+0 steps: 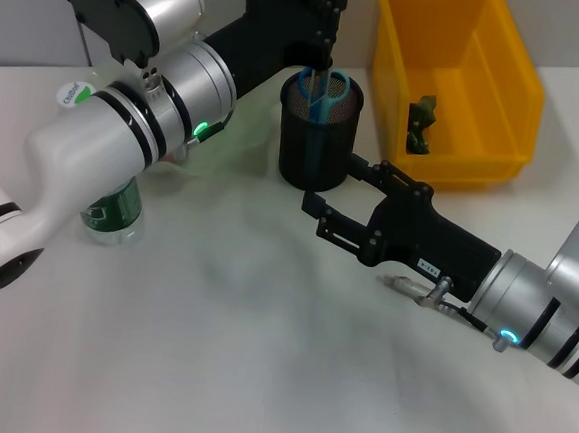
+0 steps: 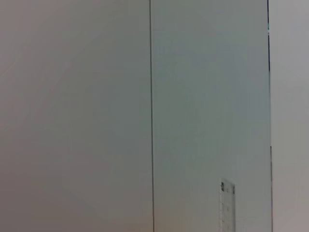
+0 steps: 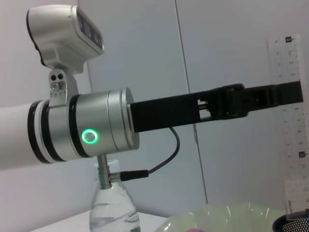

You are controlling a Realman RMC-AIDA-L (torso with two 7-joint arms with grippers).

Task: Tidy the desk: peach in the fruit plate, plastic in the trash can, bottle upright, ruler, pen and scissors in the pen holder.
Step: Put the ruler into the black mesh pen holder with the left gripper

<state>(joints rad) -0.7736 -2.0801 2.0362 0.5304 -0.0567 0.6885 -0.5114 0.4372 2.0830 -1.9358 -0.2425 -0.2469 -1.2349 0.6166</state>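
The clear ruler [image 3: 293,121] stands upright with its lower end inside the black mesh pen holder [image 1: 319,139], and the left gripper [image 1: 326,41] is clamped on its upper part, directly above the holder. Blue-handled scissors [image 1: 327,85] already sit in the holder. The right gripper [image 1: 322,207] is held above the white table [image 1: 229,352], just beside the holder; its jaws are open. A yellow bin [image 1: 451,79] sits behind it, holding a dark crumpled scrap [image 1: 421,122]. The water bottle [image 1: 112,213] stands upright under the left arm, and the pale green plate [image 3: 227,218] shows its rim beside the holder.
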